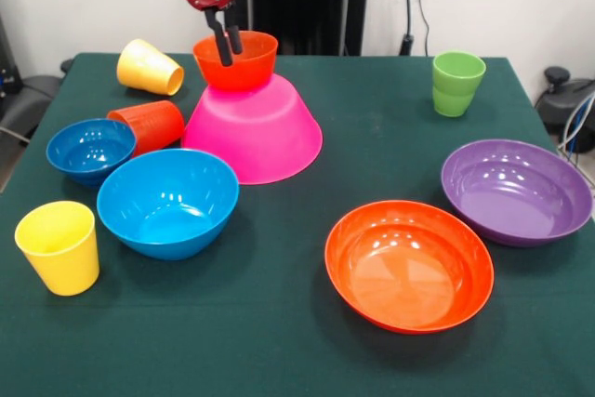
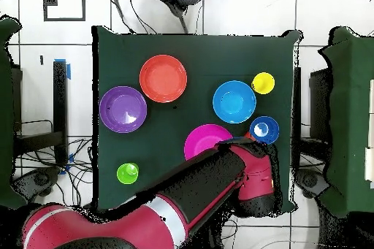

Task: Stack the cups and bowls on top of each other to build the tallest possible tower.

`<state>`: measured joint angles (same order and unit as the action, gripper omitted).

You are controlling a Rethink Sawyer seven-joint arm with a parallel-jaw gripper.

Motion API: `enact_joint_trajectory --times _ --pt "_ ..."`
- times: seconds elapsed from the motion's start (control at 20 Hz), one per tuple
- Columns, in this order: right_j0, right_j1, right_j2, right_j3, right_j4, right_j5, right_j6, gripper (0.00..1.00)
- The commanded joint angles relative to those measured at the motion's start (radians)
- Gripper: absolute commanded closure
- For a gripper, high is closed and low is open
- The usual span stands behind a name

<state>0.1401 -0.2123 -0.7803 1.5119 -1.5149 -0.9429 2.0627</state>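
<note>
At upper left, the small orange bowl (image 1: 235, 59) sits upright on the overturned large pink bowl (image 1: 253, 130). Left of them lie a tipped yellow cup (image 1: 149, 68), a tipped orange-red cup (image 1: 149, 125), a small blue bowl (image 1: 90, 149) and a medium blue bowl (image 1: 168, 202).

One camera is looking across the table (image 1: 279, 341) from low and fairly close, taking in the green cloth and the wall behind. The other is hanging high above, looking straight down at the whole table (image 2: 197, 49) and the tiled floor (image 2: 321, 12) around it. Both are sharing the tabletop, turned half round against each other.
</note>
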Motion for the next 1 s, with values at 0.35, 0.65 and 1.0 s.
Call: enact_joint_trajectory --times 0.35,0.65,1.0 --pt "-0.045 0.066 0.206 0.021 0.058 0.135 -0.361 0.00" --pt "-0.050 0.069 0.212 0.025 0.060 0.147 -0.370 0.00" --pt "-0.064 0.061 0.224 0.030 0.059 0.152 -0.383 0.00"
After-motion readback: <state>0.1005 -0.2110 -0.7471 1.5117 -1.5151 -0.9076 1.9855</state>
